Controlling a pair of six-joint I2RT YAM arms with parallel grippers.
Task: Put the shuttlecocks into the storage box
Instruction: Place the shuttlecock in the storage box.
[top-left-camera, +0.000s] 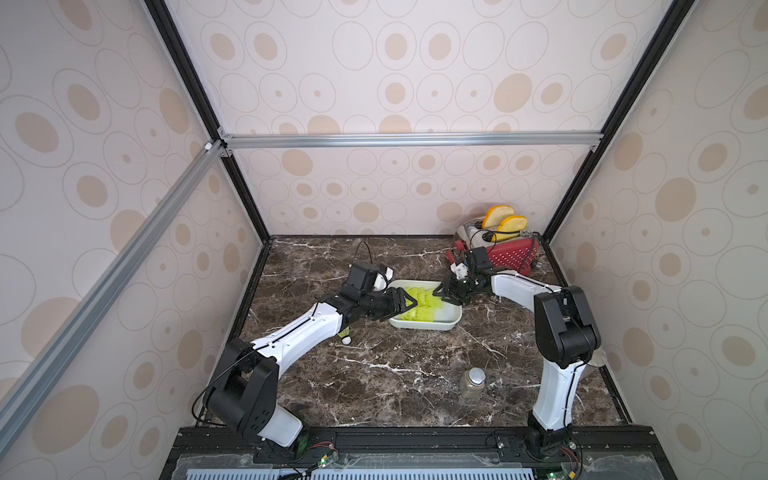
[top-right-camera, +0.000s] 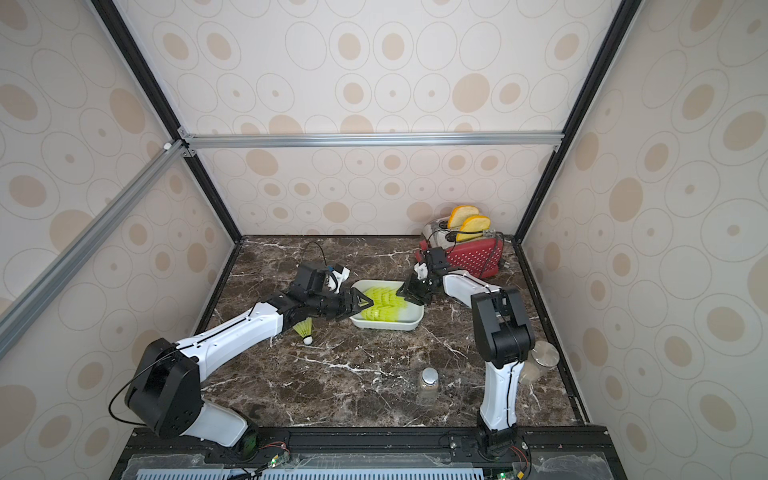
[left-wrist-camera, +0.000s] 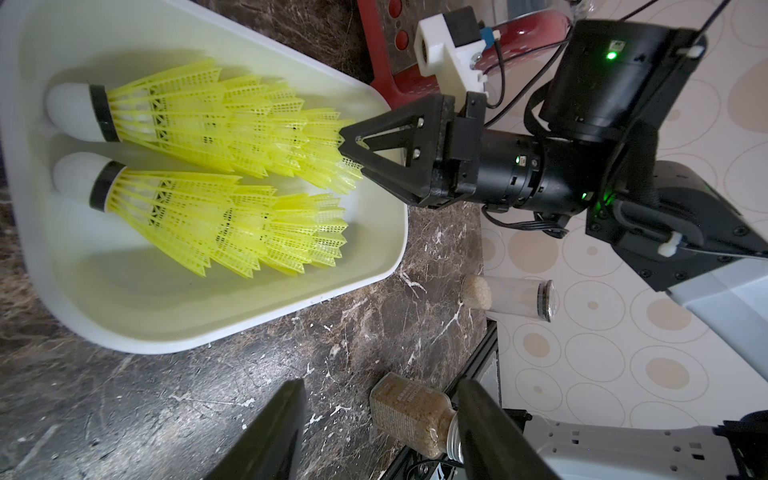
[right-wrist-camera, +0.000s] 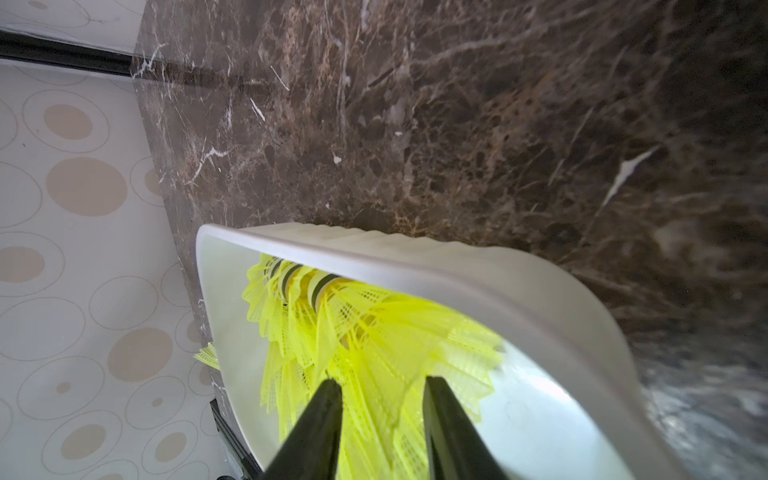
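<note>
Two nested rows of shuttlecocks (left-wrist-camera: 187, 124) lie inside the storage box (left-wrist-camera: 249, 307), white tips toward one end. I see a loose shuttlecock (top-right-camera: 305, 330) outside the box, on my left gripper's side. My right gripper (right-wrist-camera: 382, 382) sits over the box's skirt end, jaws narrowly parted astride a skirt. My left gripper (top-left-camera: 411, 303) hovers at the box's rim, jaws apart, empty

Shallow white box (top-left-camera: 424, 325) holds two nested rows of neon-yellow shuttlecocks (left-wrist-camera: 199, 124) lying on their sides; one more shuttlecock (top-right-camera: 304, 329) lies outside, near the box.
</note>
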